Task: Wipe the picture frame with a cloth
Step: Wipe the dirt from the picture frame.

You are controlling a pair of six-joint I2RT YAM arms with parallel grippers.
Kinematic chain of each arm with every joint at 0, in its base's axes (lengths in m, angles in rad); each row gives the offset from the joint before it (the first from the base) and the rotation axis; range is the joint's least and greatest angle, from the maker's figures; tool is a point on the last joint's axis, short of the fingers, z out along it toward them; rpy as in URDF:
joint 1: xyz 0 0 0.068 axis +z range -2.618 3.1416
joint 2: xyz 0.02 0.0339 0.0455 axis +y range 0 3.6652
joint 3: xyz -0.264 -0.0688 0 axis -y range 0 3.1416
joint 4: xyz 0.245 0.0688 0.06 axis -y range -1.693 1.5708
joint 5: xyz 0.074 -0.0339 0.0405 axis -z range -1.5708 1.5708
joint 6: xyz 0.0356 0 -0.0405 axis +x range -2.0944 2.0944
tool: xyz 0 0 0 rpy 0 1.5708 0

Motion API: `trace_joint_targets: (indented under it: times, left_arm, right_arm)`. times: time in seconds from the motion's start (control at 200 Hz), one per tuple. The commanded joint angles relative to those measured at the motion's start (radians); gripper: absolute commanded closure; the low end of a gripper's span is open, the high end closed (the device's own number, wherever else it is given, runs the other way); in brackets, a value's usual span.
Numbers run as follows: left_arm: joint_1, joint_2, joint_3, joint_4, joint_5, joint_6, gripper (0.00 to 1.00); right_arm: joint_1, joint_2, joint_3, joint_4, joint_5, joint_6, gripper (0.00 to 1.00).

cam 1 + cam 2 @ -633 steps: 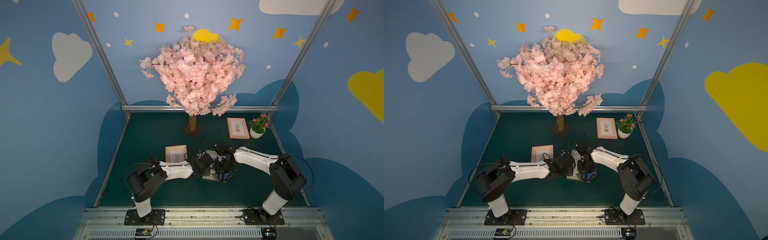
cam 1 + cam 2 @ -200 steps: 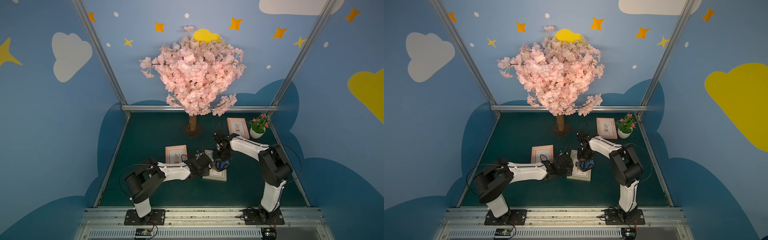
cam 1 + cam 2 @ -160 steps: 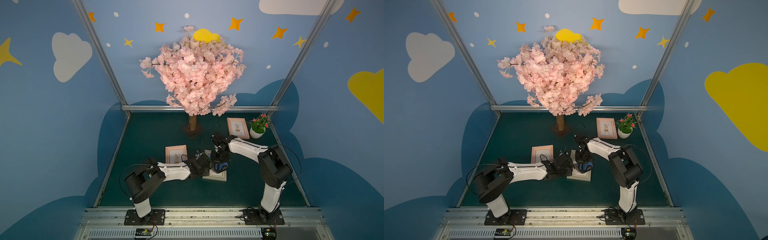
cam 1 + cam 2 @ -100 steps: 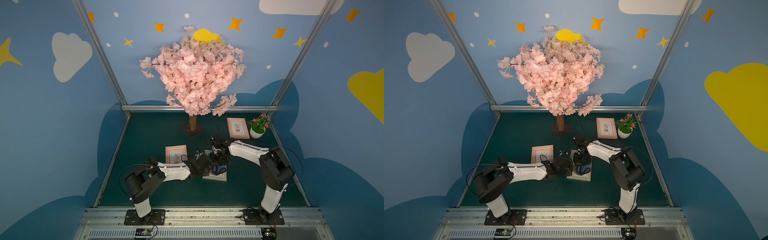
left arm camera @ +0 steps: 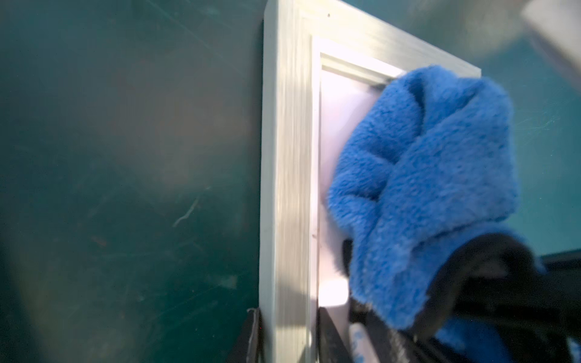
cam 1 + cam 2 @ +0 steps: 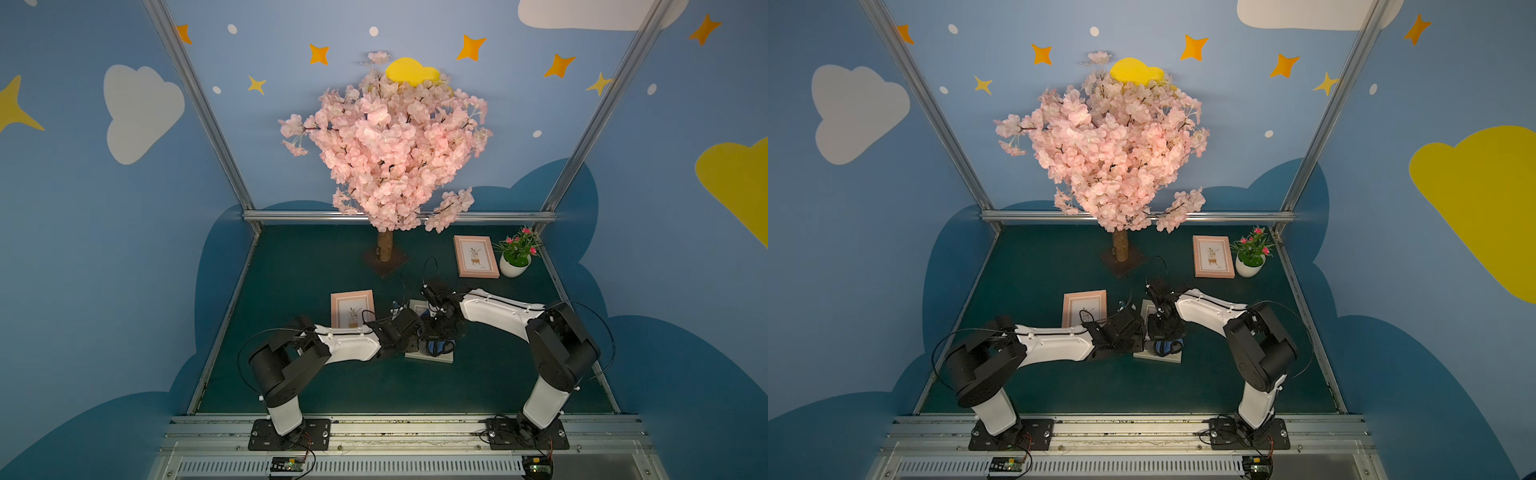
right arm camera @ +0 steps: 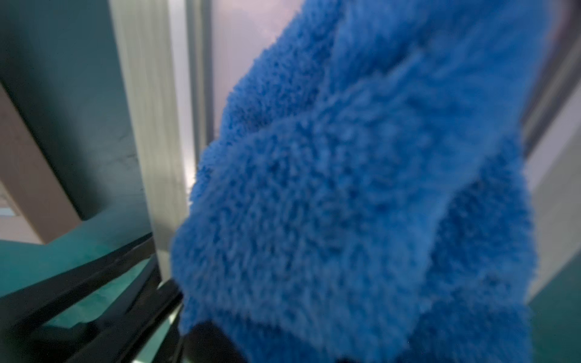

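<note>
In both top views the arms hide most of the frame (image 6: 428, 358) (image 6: 1156, 358), which lies flat midway between the bench's (image 6: 291, 270) side edges. The cloth (image 7: 361, 204) fills the right wrist view and hides that gripper's fingers. We see a white tag (image 5: 355, 342), its blue print too blurred to read. The right gripper (image 6: 439, 337) is pressed together on the bunched cloth, which rests on the frame's front end. The left gripper (image 5: 289, 333) seems to pinch the frame's left rail.
</note>
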Motion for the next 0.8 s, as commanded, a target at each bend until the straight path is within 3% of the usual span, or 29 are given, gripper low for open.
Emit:
trace_joint_targets:
  times: [0.0, 0.26, 0.586, 0.796]
  left_arm:
    - [-0.003, 0.030, -0.051, -0.135, 0.030, -0.027, 0.73]
    - [-0.004, 0.029, -0.055, -0.129, 0.027, -0.031, 0.72]
    - [-0.003, 0.025, -0.065, -0.118, 0.025, -0.036, 0.72]
    - [-0.002, 0.022, -0.069, -0.118, 0.024, -0.039, 0.72]
  right_arm:
    - [0.004, 0.026, 0.001, -0.038, -0.010, 0.009, 1.00]
    - [-0.073, -0.071, -0.094, -0.081, 0.058, -0.017, 1.00]
    - [0.021, -0.030, -0.069, 0.006, -0.063, 0.057, 1.00]
    - [-0.015, -0.060, -0.098, -0.038, 0.003, 0.041, 1.00]
